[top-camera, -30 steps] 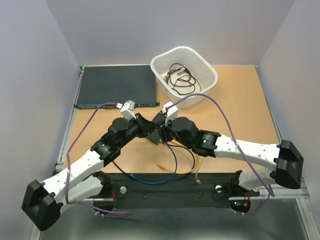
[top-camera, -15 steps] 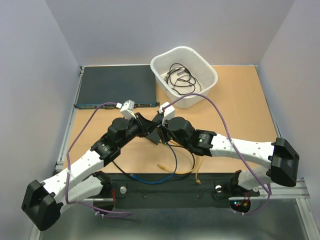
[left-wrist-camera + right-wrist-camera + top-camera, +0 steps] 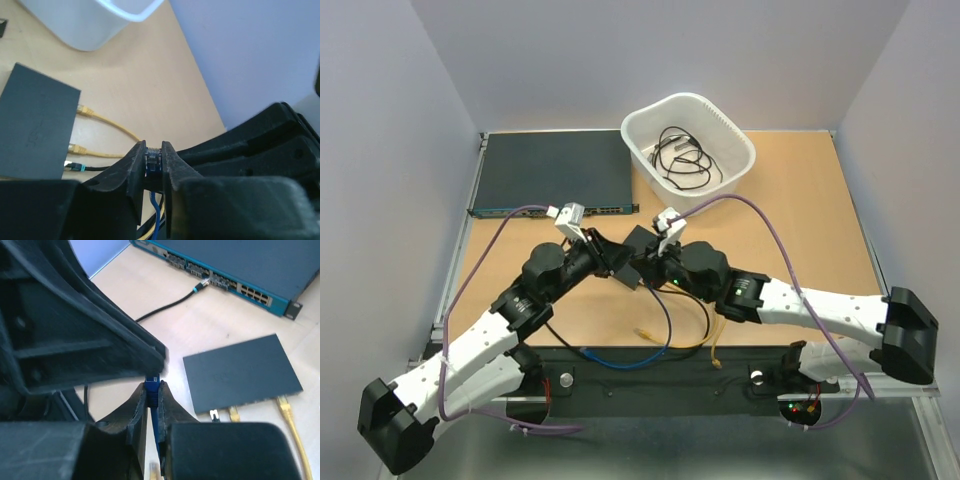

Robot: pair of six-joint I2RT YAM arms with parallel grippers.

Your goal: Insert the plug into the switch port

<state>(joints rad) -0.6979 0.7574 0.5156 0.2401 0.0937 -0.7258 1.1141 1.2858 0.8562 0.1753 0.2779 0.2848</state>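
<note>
The blue plug [image 3: 153,159] sits between both grippers above the table's middle. My left gripper [image 3: 154,146] is shut on the plug body, contacts facing outward. My right gripper [image 3: 152,385] is shut on the plug's blue boot [image 3: 153,391] and cable just behind it. In the top view the left gripper [image 3: 620,266] and right gripper [image 3: 640,268] meet tip to tip. The small matte-black switch box [image 3: 242,372] lies flat beside them, with yellow and black plugs in its edge ports [image 3: 232,412]. It also shows in the left wrist view [image 3: 35,132]. Its free ports are hidden.
A wide dark rack unit [image 3: 555,170] lies at the back left with a black cable [image 3: 165,307] plugged in. A white tub [image 3: 688,150] of black cables stands at the back. Blue [image 3: 660,335] and yellow [image 3: 705,322] cables loop toward the near edge.
Both arms have shifted pose: the left gripper rose and turned slightly and the right wrist turned nearly in place. The grippers stay together on the blue plug.
</note>
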